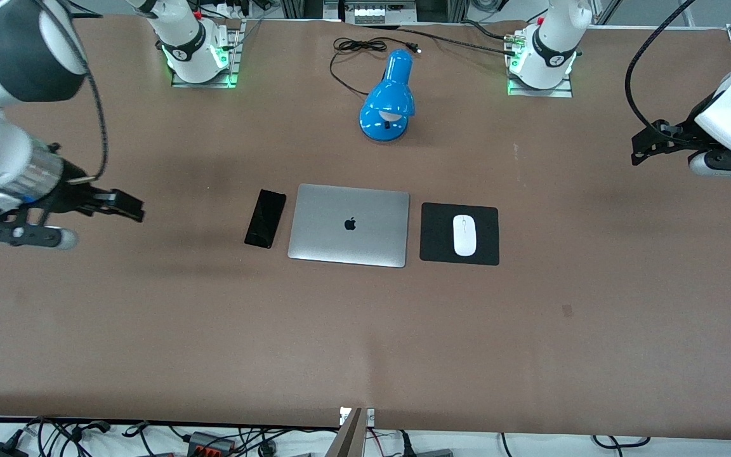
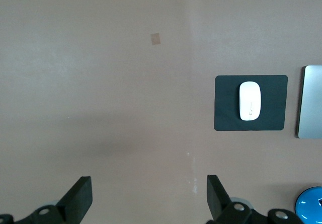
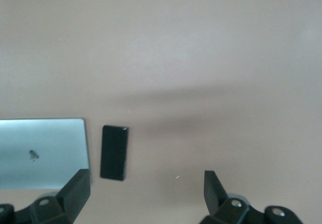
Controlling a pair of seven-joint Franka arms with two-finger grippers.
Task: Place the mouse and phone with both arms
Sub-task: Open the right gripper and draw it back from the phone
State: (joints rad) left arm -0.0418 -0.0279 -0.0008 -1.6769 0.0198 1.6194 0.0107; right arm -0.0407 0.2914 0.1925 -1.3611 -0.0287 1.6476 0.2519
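- And here's the table [image 1: 150, 330], brown top, with a neat row across its middle: phone [image 1: 266, 218], laptop [image 1: 349, 225], then mouse mat [image 1: 434, 247].
- The only thing bearing anything is that black square mat, and it carries the white mouse [image 1: 464, 235], sitting about in its middle, lengthwise toward the front camera, thin line down its front just visible.
- The mat lies just beside the laptop, on the side toward the left arm's end of the table, a slim gap between them.
- The phone lies flat on the bare table just beside the laptop toward the right arm's end, slightly tilted, glossy dark face up, touching nothing.
- Labels now: the closed silver laptop shows a dark apple logo in the middle of its lid (no readable lettering anywhere else).
- Farther from the front camera than the laptop sits a blue desk lamp [image 1: 388, 101], its black cord [image 1: 353, 57] looping toward the bases.
- Left gripper [image 1: 648, 143] hangs over bare table at the left arm's end, well apart from the mouse; fingers [image 2: 79, 199] spread wide, nothing between them.
- Right gripper [image 1: 125, 206] hangs over bare table at the right arm's end, well clear of the phone; its fingers [image 3: 75, 191] gape wide too, holding nothing.
- In the right wrist view the phone and much of the laptop lie at the left.
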